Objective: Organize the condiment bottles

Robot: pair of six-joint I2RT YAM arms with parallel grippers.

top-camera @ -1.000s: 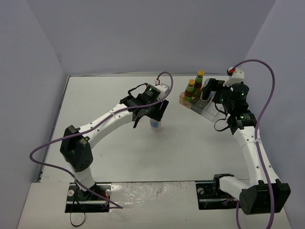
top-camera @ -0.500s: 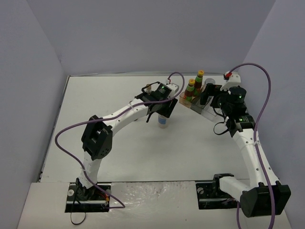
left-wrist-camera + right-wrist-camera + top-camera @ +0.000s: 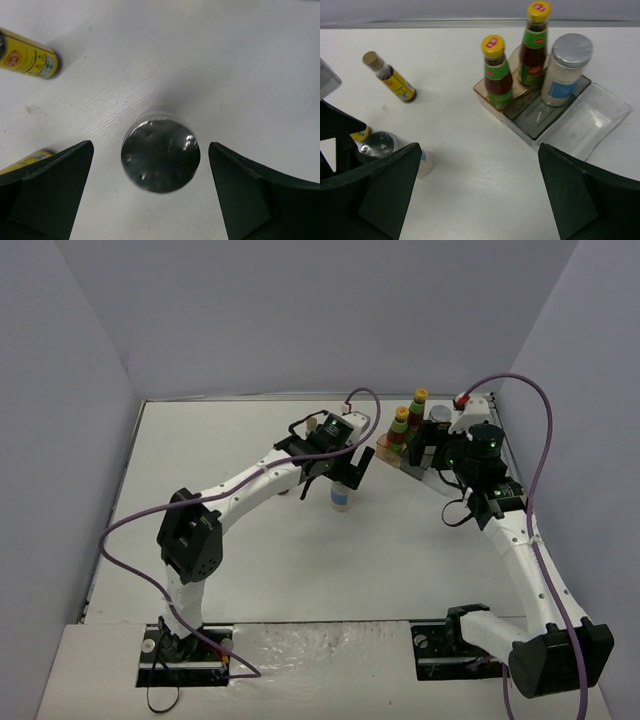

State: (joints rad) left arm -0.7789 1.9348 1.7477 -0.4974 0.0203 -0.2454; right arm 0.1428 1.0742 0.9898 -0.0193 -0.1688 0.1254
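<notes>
Directly beneath my left wrist, a white jar with a silver lid stands upright on the bench. My left fingers are spread open on either side of it, touching nothing. The jar sits off-centre in the gap, nearer the finger at the right of the wrist view. I judge the grip goes best if I shift across until the gaps match, drop until the pads face the body below the lid, then close evenly so it does not tip.

One slim yellow-labelled bottle stands upright on the bench nearby. A second bottle peeks out just beside my other finger and could be nudged as I close.

Across the bench, the clear tray already holds two dark red bottles in its orange-tinted part and the other white jar beside them. A bare compartment next to that jar is the likely home for mine. My right fingers hang open and empty near the tray and should keep out of the delivery path.
</notes>
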